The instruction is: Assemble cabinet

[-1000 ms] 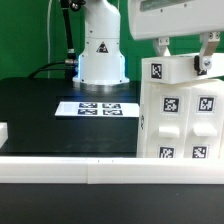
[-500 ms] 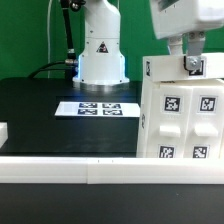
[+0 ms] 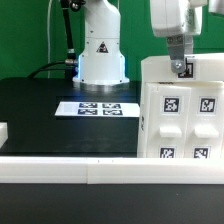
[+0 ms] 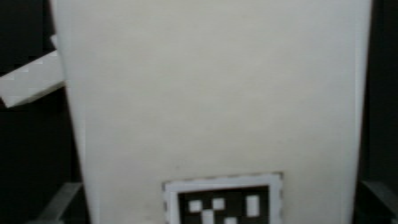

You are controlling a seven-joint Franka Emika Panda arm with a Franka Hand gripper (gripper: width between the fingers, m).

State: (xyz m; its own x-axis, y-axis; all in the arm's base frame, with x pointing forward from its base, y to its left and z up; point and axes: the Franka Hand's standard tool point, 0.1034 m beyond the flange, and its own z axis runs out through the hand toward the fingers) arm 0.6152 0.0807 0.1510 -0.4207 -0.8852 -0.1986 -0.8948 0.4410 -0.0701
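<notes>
Since a second ago my gripper [image 3: 181, 66] has swung from side-on to end-on above the large white plastic cabinet with black-and-white tags [image 3: 183, 115], which stands at the exterior view's right on the black table [image 3: 50, 110]. My fingers look parted; I cannot tell whether they touch it. Behind lies the marker board [image 3: 95, 107].

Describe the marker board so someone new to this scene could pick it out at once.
Start at the robot's white base at the back of the black table. Just in front of it lies the marker board, a thin flat white strip. Unlike the tall cabinet on the exterior view's right, it lies flat on the table with its tags in two rows.
</notes>
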